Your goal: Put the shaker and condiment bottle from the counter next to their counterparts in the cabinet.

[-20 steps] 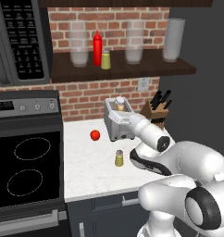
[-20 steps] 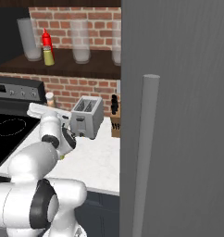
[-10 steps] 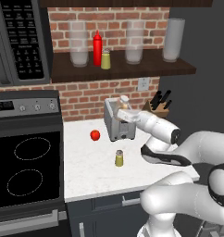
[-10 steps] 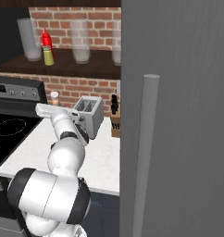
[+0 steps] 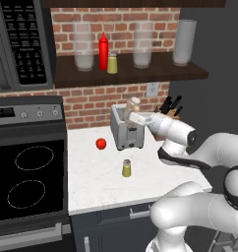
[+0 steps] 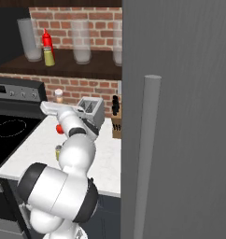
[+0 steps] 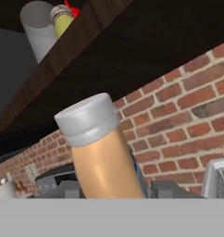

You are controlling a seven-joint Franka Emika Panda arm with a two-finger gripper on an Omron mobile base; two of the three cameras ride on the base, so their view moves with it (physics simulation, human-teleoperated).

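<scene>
My gripper (image 5: 136, 115) is shut on the condiment bottle (image 5: 134, 105), a tan bottle with a white cap, held up beside the toaster (image 5: 127, 129). In the hand view the condiment bottle (image 7: 103, 159) stands between the dark fingertips (image 7: 67, 190) of my gripper (image 7: 118, 190). The yellow shaker (image 5: 126, 168) stands alone on the white counter, in front of the toaster. On the cabinet shelf (image 5: 155, 73) above, the counterparts stand side by side: a red squeeze bottle (image 5: 103, 50) and a yellow shaker (image 5: 112, 64). From the right I see my gripper (image 6: 58, 105) under the condiment bottle (image 6: 59, 95).
Several clear glass jars (image 5: 83, 47) stand along the shelf. A red tomato (image 5: 101, 143) lies left of the toaster, a knife block (image 5: 170, 106) stands to its right. The stove (image 5: 27, 177) and microwave (image 5: 22, 44) are at the left. A grey fridge door (image 6: 180, 116) rises at the right.
The arm's elbow has swung out to the right. The held condiment bottle has shifted slightly right and up beside the toaster. The shaker on the counter has not moved.
</scene>
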